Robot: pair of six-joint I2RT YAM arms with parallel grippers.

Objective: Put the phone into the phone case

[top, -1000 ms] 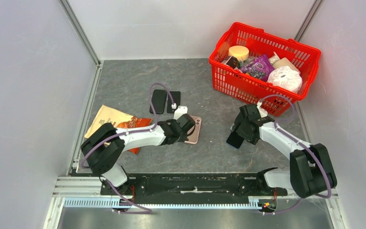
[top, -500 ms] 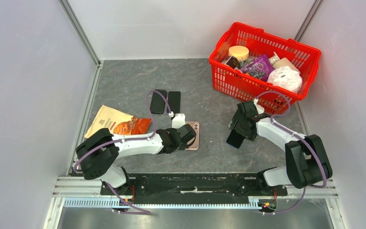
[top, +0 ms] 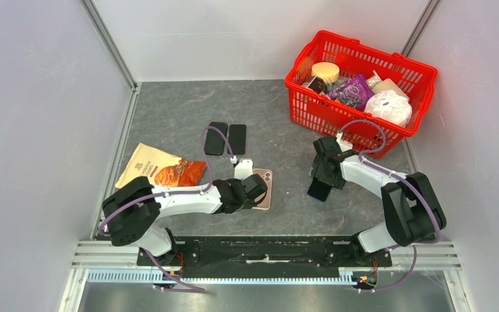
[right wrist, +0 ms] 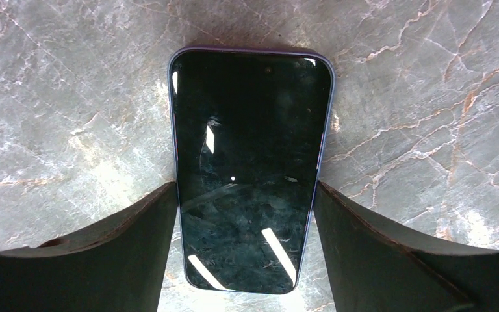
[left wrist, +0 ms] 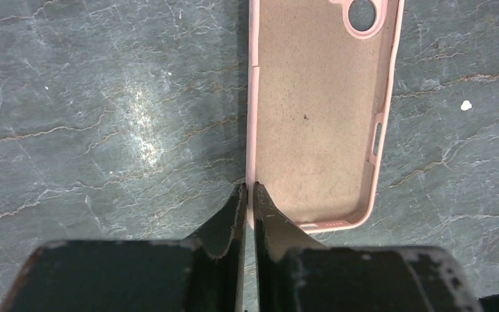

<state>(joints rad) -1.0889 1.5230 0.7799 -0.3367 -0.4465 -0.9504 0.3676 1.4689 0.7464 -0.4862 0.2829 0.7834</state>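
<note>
Grey tabletop: left hand [left wrist: 247,190] pinches case [left wrist: 318,110] rim; right hand [right wrist: 247,195] straddles phone [right wrist: 250,166].

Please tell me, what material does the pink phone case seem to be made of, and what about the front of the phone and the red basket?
Pink phone case: probably soft silicone with a matte, felt-like lining; the inside looks fuzzy and speckled, without shine.
Phone: the front seems glossy glass; it shows sharp bright reflections, inside a thin purplish frame.
Red basket: likely moulded plastic; uniform colour and grid-like walls.
</note>
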